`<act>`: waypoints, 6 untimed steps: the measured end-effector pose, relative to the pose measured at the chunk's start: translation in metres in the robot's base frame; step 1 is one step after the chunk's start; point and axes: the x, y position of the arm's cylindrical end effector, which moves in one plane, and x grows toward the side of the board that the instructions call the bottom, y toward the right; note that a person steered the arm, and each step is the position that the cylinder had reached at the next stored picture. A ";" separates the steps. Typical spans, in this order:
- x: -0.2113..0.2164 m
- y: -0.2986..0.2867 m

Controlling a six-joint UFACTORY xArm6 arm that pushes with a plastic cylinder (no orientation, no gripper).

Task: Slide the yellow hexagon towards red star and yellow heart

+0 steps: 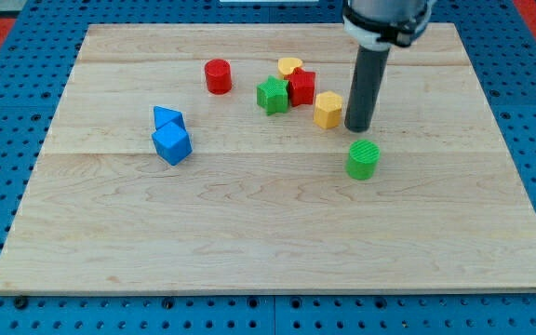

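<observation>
Yellow hexagon (pixel 328 109) just left of my tip (pixel 358 127); no fingers; one red star (pixel 301 87)

1. I see the wooden board (pixel 277 251) filling most of the view, pale planks with the grain running left to right.
2. A red cylinder (pixel 218 75) stands upright near the view's top, apart from the other blocks.
3. A green star-like block (pixel 272 95) sits right of the red cylinder, near the view's top centre.
4. A green cylinder (pixel 363 159) stands alone, right of centre.
5. A blue cube (pixel 172 144) lies at the view's left, tilted corner-on.
6. A blue triangular block (pixel 167 117) touches the cube from above.
7. A blue perforated surface (pixel 7 121) surrounds the board on every side.
</observation>
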 end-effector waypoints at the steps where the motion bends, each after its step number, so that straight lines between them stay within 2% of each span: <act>1: 0.009 -0.045; 2: -0.027 -0.059; 3: -0.100 0.005; 4: -0.064 0.008; 5: -0.035 0.040; 6: -0.086 0.113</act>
